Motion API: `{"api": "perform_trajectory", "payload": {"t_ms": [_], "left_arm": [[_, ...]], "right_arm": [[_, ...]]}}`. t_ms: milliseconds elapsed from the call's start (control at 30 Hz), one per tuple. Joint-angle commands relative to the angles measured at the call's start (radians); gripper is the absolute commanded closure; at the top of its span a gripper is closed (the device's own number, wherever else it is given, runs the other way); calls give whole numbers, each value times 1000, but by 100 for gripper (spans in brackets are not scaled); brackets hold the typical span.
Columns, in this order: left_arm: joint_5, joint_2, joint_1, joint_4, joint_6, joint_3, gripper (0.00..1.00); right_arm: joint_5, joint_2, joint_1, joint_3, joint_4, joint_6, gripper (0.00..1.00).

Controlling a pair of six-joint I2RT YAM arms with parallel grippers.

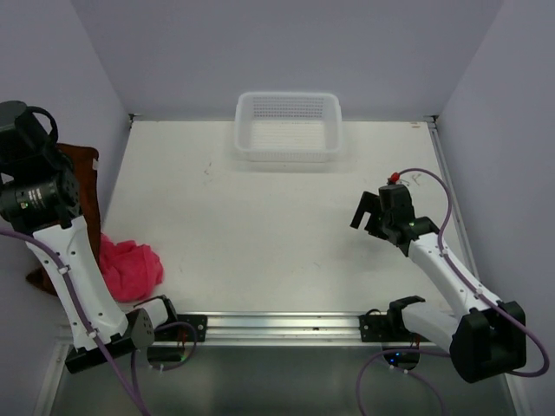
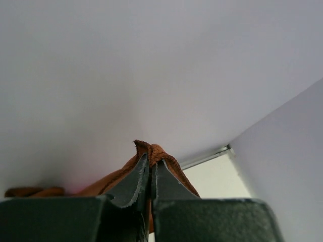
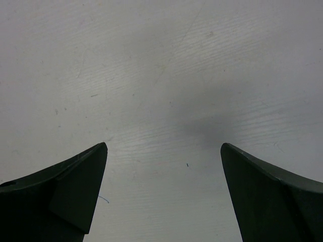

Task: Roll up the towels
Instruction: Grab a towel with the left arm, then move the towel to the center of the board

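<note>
My left gripper is shut on the edge of a brown towel, holding it raised near the left wall. In the top view the brown towel hangs down at the far left behind the left arm. A pink towel lies crumpled on the table at the left, beside the left arm's base. My right gripper is open and empty, hovering over bare table; in the top view the right gripper is at the right of the table.
A white mesh basket stands at the back centre of the table. Walls enclose the left, back and right sides. A metal rail runs along the near edge.
</note>
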Motion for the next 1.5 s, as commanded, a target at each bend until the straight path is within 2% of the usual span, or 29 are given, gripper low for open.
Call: {"api": "perform_trajectory", "payload": {"t_ms": [0, 233, 467, 600, 767, 900, 1000, 1233, 1367, 1400, 1467], "left_arm": [[3, 25, 6, -92, 14, 151, 100], [46, 25, 2, -30, 13, 193, 100], [161, 91, 0, 1, -3, 340, 100], [224, 86, 0, 127, -39, 339, 100], [369, 97, 0, 234, -67, 362, 100], [515, 66, 0, 417, -69, 305, 100], [601, 94, 2, 434, -89, 357, 100], [898, 144, 0, 572, -205, 399, 100], [1073, 163, -6, 693, -309, 314, 100], [1084, 160, -48, 711, -309, 290, 100], [1025, 154, -148, 689, -204, 219, 100]], "right_arm": [[27, -10, -5, 7, -1, -3, 1], [29, -1, -5, 8, -1, -4, 1], [34, 27, -3, 19, -1, -8, 1], [37, 42, -3, 22, 1, -9, 1], [40, 56, -3, 27, 1, -14, 1], [46, 61, -3, 28, 1, -14, 1], [47, 62, -5, 28, 3, -17, 1], [57, 67, -5, 32, -2, -17, 1], [61, 64, -3, 33, -2, -18, 1], [61, 67, -5, 33, -2, -18, 1], [66, 67, -5, 36, -4, -20, 1]]}}
